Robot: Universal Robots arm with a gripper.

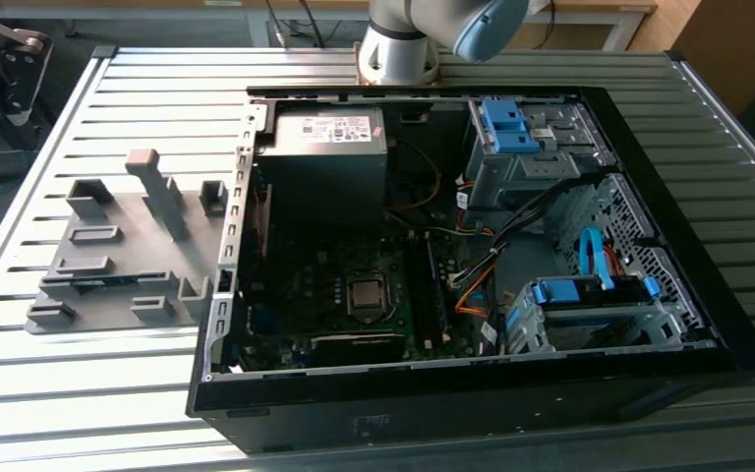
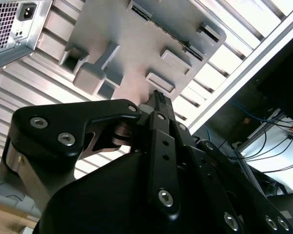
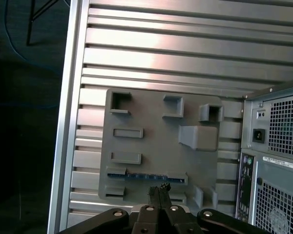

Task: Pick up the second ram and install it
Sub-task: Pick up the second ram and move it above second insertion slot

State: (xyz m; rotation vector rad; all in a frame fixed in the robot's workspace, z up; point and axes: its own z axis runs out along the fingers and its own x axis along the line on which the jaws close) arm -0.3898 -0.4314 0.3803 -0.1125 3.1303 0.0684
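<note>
Exterior view is showing the open computer case (image 1: 483,372) lying on the slatted desk (image 1: 129,88), with a power supply (image 1: 325,147) and motherboard (image 1: 351,295) sitting inside. Toward the desk's edge at the exterior view's left, the grey holder (image 1: 122,258) is carrying the second ram (image 1: 93,283) in a slot, its long axis running along the slats. In the first wrist view the end effector (image 3: 159,189) is hovering with its fingers pressed together, gripping nothing.

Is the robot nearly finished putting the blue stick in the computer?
Nothing done yet: the second ram lies in the grey holder, not picked up. The gripper hangs above it, jaws together, empty. Lifting it and fitting it into the computer case are left.
</note>
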